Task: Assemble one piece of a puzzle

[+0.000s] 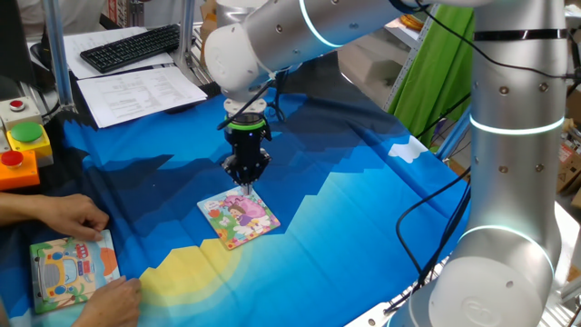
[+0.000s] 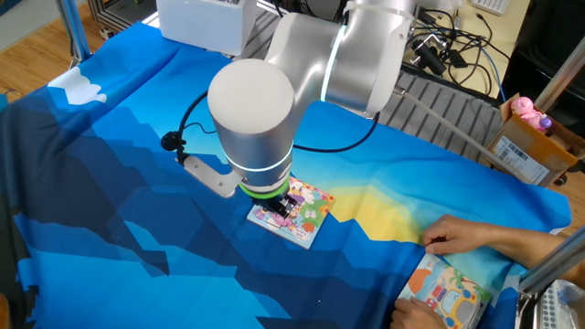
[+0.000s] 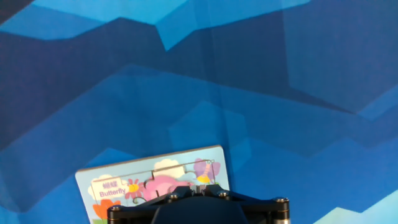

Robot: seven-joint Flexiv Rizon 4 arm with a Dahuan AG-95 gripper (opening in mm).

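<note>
The puzzle [image 1: 238, 218] is a small square board with a pink, yellow and light-blue cartoon girl, lying flat on the blue cloth; it also shows as the puzzle [image 2: 308, 216] and the puzzle [image 3: 124, 180]. My gripper [image 1: 243, 187] points straight down over the board's far edge, with its tips at or just above the picture. In the hand view the gripper [image 3: 196, 185] has its jaws shut together. In the other fixed view the arm's wrist hides most of the gripper [image 2: 279, 208]. I cannot tell the piece apart from the board's picture, nor whether it sits between the tips.
A person's hands [image 1: 64, 216] hold a light-blue-bordered vehicle board [image 1: 68, 271] at the near left corner, seen also as the board [image 2: 445, 294]. A button box [image 1: 23, 145], papers and a keyboard [image 1: 132, 45] lie beyond the cloth. A cardboard box [image 2: 526, 137] stands at the table's side.
</note>
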